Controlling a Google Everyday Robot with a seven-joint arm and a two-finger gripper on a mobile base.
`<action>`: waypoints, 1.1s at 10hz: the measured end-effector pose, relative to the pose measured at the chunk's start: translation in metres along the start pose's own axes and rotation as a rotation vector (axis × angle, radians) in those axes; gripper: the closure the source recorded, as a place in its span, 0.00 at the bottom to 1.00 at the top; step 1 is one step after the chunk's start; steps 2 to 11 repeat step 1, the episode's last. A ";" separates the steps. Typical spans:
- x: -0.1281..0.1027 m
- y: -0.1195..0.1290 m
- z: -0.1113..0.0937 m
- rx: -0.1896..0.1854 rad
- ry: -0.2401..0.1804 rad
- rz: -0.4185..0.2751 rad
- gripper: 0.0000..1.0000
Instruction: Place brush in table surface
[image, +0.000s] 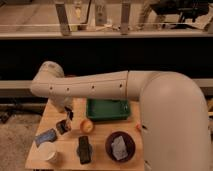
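Tan planks make up the worktop (55, 112), a small squarish table crowded with bits and pieces, and the robot's big white arm (100, 87) sweeps across from the right, bends at a rounded elbow on the left and drops down toward the table's left half. At its end the gripper (67, 117) hangs over the wood, dark and hard to read. Right under it, or in it, sits the brush (63, 126), a small dark blocky thing with a slim dark part running up toward the gripper; I cannot tell whether the brush is being held or whether it already rests on the planks, only that the two are touching or very nearly so. Just left and a little forward of the brush lies a blue-grey flat piece (46, 136), and in front of that stands a pale cup (49, 153) near the table's front left corner. An orange bowl (87, 126) sits just right of the brush. Behind the orange bowl is a green tray (107, 110), partly under the arm. Toward the front lies a flat black block (84, 149), and beside it on the right a dark bowl (120, 146) with something greyish crumpled inside.
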 end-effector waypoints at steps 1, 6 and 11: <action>0.000 -0.003 -0.004 -0.008 -0.002 -0.012 1.00; 0.000 -0.003 -0.004 -0.008 -0.002 -0.012 1.00; 0.000 -0.003 -0.004 -0.008 -0.002 -0.012 1.00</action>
